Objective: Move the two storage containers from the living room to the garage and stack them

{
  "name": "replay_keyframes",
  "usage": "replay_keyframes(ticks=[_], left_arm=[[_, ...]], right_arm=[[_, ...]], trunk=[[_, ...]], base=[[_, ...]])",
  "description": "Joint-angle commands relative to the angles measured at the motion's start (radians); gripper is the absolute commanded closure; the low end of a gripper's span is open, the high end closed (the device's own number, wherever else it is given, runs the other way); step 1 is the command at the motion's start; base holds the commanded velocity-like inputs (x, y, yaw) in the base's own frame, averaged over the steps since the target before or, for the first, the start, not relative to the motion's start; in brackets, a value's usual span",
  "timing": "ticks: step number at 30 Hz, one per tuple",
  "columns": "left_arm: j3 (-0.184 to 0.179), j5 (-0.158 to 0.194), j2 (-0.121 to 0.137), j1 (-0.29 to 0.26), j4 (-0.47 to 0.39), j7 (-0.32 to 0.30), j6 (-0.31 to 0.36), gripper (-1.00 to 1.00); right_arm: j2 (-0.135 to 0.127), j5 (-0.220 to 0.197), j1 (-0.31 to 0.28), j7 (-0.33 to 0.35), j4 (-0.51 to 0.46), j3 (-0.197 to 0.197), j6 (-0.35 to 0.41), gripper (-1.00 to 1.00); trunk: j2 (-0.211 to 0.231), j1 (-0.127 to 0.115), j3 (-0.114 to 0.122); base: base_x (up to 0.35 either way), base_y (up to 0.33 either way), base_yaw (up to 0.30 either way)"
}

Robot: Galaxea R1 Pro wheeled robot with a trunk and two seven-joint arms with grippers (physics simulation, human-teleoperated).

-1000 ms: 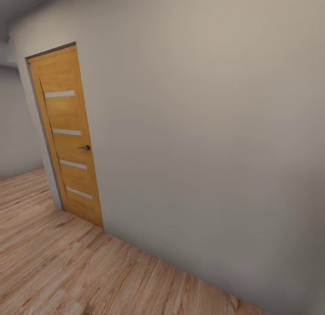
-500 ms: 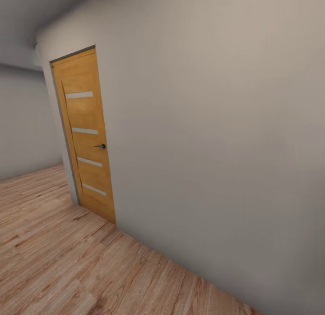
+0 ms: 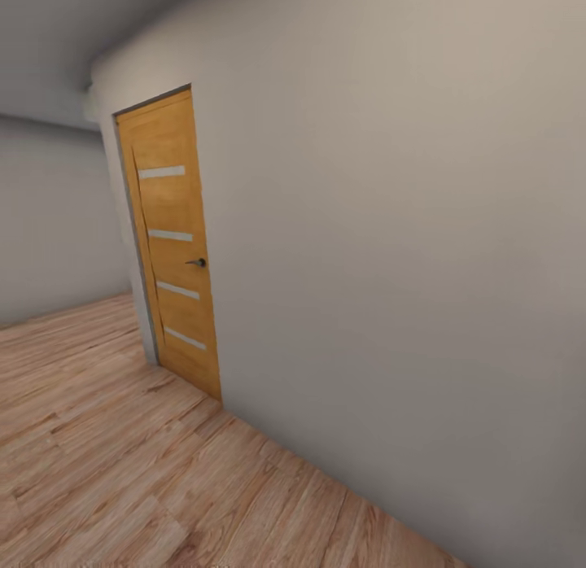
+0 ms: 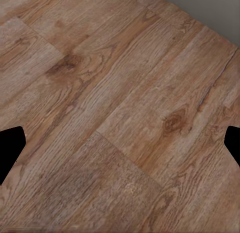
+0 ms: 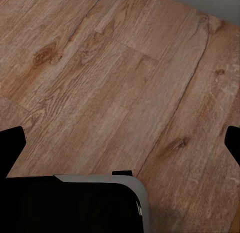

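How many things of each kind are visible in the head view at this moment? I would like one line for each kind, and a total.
Wooden door: 1
Door handle: 1
Pale glass strips in the door: 4
Grey walls: 2
Wood-plank floor: 1
Total: 9

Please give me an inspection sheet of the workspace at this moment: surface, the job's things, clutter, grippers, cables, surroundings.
Surface: light wood-plank floor, bare.
Job's things: nothing seen.
Clutter: nothing seen.
Grippers: left gripper and right gripper both open, empty, fingertips wide apart over the planks.
Cables: nothing seen.
Surroundings: plain grey wall; closed wooden door with four pale strips and a dark handle; dark robot part with pale edge in the right wrist view.
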Motion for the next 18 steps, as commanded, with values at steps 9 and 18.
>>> replay_keyframes(ticks=[9,18], left_arm=[[-0.006,0.01,-0.001,-0.002,0.004,-0.004,-0.006,-1.0],[-0.006,0.01,0.001,-0.002,0.004,-0.002,-0.005,-1.0]], right_arm=[[-0.001,-0.011,0.001,0.004,-0.002,0.007,-0.001,-1.0],[-0.001,-0.012,0.001,0.004,-0.002,0.007,-0.001,-1.0]], trunk=[[-0.001,0.0,-0.001],[-0.001,0.0,-0.001]], base=[[0.001,0.0,0.262],[0.26,0.0,0.019]])
